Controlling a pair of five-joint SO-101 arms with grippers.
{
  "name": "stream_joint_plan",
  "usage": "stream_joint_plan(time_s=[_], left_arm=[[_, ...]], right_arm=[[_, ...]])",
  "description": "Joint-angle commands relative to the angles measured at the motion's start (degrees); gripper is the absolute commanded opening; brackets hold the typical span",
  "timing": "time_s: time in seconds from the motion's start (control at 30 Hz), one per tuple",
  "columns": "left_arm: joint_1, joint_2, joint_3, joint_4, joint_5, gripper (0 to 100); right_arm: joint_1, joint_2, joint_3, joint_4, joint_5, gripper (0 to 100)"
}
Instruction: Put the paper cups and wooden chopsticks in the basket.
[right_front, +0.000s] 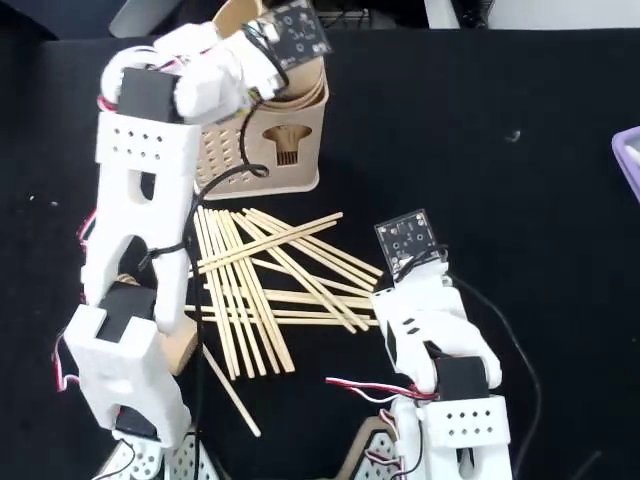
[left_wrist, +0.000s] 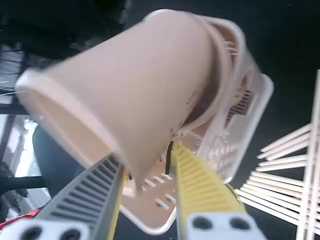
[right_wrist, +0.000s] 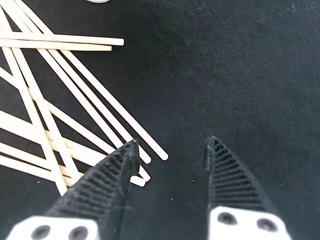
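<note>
Beside the basket (right_front: 303, 176), strewn chopsticks (right_front: 262, 292)

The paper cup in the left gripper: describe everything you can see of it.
The paper cup is plain beige and tapered, with a rolled rim around its wide mouth. It looks like thin, smooth paper with no dents. It is tilted well off upright, with its narrow base end pointing into the open top of the basket and its mouth facing away. The left gripper is partly open and opening, with the wall at the rim between its fingers. Whether the base touches anything inside the basket cannot be told.
</note>
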Motion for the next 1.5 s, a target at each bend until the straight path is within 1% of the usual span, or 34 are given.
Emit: stream_joint_plan(time_s=[0.0, 0.2, 0.3, 0.37, 0.73, 1.0, 1.07, 1.13, 1.2, 1.27, 1.33, 1.4, 1.47], left_arm=[[-0.31, -0.62, -6.64, -1.05, 4.13, 14], [3.82, 0.0, -10.33, -1.32, 10.99, 14], [5.67, 0.0, -10.15, -3.43, 14.42, 14], [6.02, 0.0, -10.15, -4.31, 15.47, 14], [4.88, 0.09, -10.15, -4.4, 15.38, 14], [7.16, 0.0, -10.77, -4.92, 16.09, 15], [7.08, -0.18, -10.77, -7.65, 18.73, 15], [6.81, -0.09, -10.77, -10.46, 23.03, 15], [6.73, 0.18, -9.71, -11.34, 28.92, 15], [7.08, 1.49, -5.85, -11.34, 35.69, 14], [7.25, 2.46, -1.98, -11.43, 40.97, 14], [7.25, 3.08, 0.92, -11.6, 44.13, 14], [7.34, 3.16, 2.59, -11.87, 44.92, 14]], right_arm=[[0.79, -1.19, -0.31, -1.14, -0.18, 21.8], [0.79, -1.19, -0.31, -1.14, -0.18, 21.8], [0.79, -1.19, -0.31, -1.14, -0.18, 21.8], [0.79, -1.19, -0.31, -1.14, -0.18, 21.8], [0.79, -1.19, -0.31, -1.05, -0.26, 21.8], [0.79, -1.19, -0.31, -1.14, -0.18, 21.8], [0.79, -1.19, -0.31, -1.14, -0.26, 21.8], [0.79, -1.19, -0.31, -1.14, -0.26, 21.8], [0.79, -1.19, -0.31, -1.14, -0.26, 21.8], [0.79, -1.19, -0.31, -1.14, -0.26, 21.8], [0.79, -1.19, -0.31, -1.05, -0.26, 21.8], [0.79, -1.19, -0.31, -1.05, -0.26, 21.8], [0.79, -1.19, -0.31, -1.05, -0.26, 21.8]])
